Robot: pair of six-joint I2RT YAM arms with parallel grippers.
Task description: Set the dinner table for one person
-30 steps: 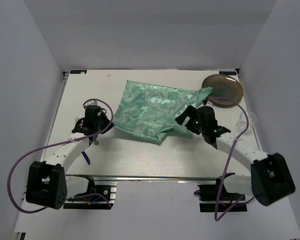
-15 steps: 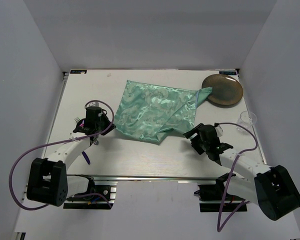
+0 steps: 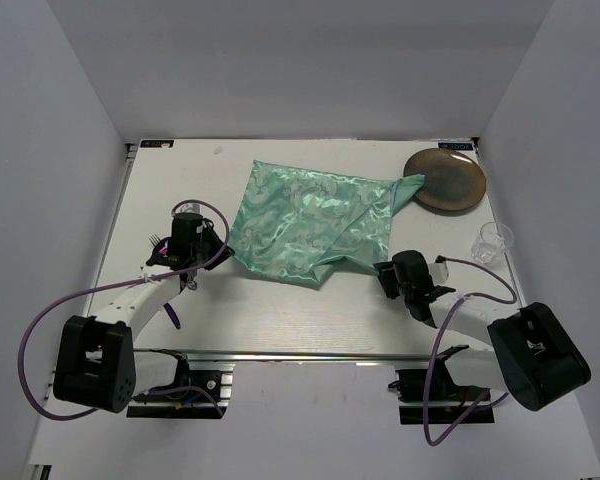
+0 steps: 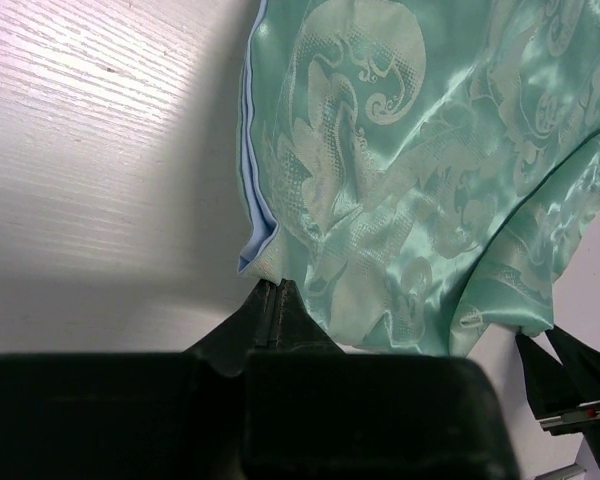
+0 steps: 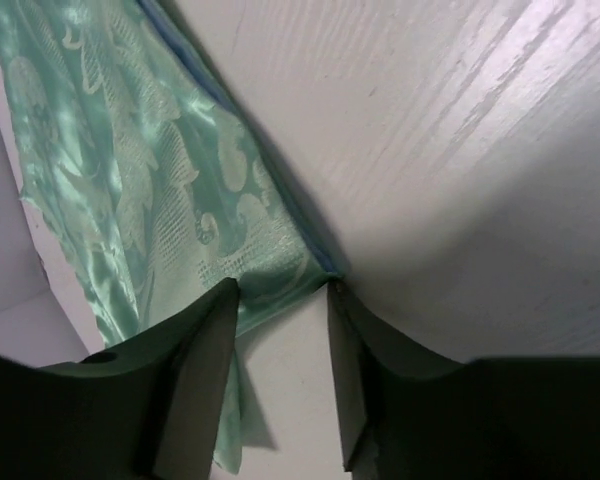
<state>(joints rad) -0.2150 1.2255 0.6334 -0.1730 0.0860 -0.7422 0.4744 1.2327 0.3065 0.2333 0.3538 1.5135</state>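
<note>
Your right gripper (image 5: 282,290) pulled back, jaws spread, cloth (image 5: 130,180) corner just ahead; left gripper (image 4: 270,292) pressed together.

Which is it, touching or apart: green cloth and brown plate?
Touching. Top view shows a corner of the green cloth lying on the left rim of the brown plate.

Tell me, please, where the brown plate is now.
In the top view, the brown plate lies at the far right corner of the dinner table, a tip of the green cloth reaching its left rim and the clear glass nearer the front edge.
</note>
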